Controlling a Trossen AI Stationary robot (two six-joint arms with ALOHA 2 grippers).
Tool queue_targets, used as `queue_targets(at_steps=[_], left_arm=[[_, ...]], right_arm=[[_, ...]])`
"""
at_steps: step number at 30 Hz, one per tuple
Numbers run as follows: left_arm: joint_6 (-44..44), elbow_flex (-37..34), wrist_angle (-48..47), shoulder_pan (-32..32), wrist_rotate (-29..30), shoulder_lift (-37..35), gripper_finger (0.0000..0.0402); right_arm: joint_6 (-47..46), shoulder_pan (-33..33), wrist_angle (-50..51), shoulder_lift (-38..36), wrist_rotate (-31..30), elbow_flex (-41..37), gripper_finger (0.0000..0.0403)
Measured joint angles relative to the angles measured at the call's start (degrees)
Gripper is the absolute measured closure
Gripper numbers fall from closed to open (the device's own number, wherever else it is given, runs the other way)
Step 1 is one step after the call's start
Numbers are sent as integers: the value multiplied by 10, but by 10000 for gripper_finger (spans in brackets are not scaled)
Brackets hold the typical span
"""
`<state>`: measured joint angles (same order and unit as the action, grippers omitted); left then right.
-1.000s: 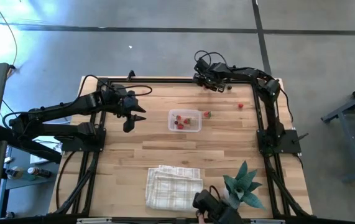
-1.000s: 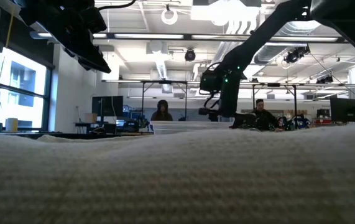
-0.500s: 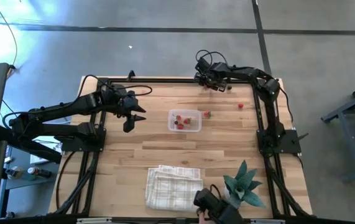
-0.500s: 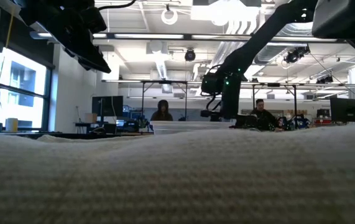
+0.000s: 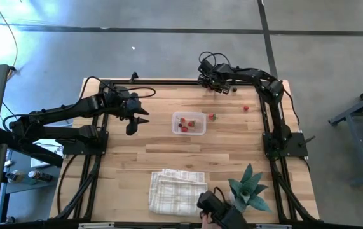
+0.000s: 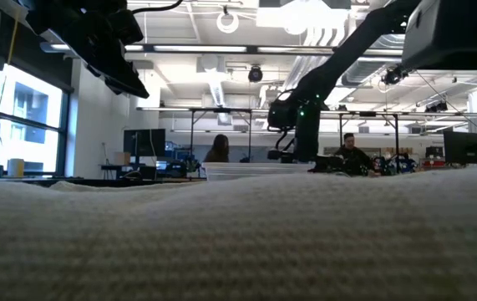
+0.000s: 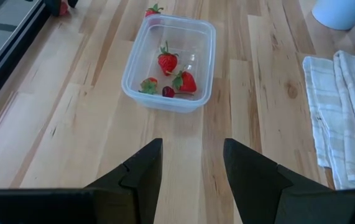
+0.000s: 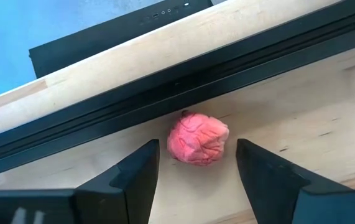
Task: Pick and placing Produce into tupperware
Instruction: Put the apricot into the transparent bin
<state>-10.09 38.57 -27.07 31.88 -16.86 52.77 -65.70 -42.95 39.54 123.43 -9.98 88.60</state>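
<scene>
High view: The tupperware [image 5: 189, 123] sits near the middle of the wooden table [image 5: 232, 146], its long axis running across the table between the two arms, with several red pieces of produce [image 5: 185, 124] inside. One loose strawberry [image 5: 212, 116] lies just beside the container's right end; another red piece [image 5: 246, 108] lies well apart, toward the right arm's side. The left gripper [image 5: 136, 121] hangs left of the container, fingers apart. The right gripper [image 5: 217, 87] is at the far edge, by the black frame rail [image 5: 168, 82]; its fingers cannot be told here. A folded checked cloth [image 5: 176, 189] and a green plant [image 5: 248, 189] sit at the near edge.

Low view: The cloth [image 6: 238, 242] fills the foreground and hides the table top and all but the container's upper part. Both arms show above it; seated people [image 6: 219, 149] are in the room behind.

Left wrist view: The left gripper [image 7: 193, 165] has open fingers, nothing between them. Ahead, the tupperware [image 7: 171, 62] holds three strawberries and one dark piece [image 7: 168, 92]; a further strawberry [image 7: 153, 10] touches its far rim. The cloth [image 7: 342, 118] lies off to one side.

Right wrist view: The right gripper [image 8: 196, 171] has its fingers spread, straddling a pink-red wrinkled piece [image 8: 198, 138] without touching it. The piece rests on the wood right against the frame rail [image 8: 183, 74], which blocks the way beyond it.
</scene>
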Motion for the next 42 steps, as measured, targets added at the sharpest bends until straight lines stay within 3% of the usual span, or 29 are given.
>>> queue_targets(at_steps=[9, 23, 42], left_arm=[[0, 0, 0, 0, 0, 0, 243], [0, 0, 0, 0, 0, 0, 243], [0, 0, 0, 0, 0, 0, 243]], right_arm=[[-1, -1, 1, 0, 0, 2, 202], [-13, -1, 0, 1, -1, 2, 270], [18, 12, 0, 0, 1, 3, 274]])
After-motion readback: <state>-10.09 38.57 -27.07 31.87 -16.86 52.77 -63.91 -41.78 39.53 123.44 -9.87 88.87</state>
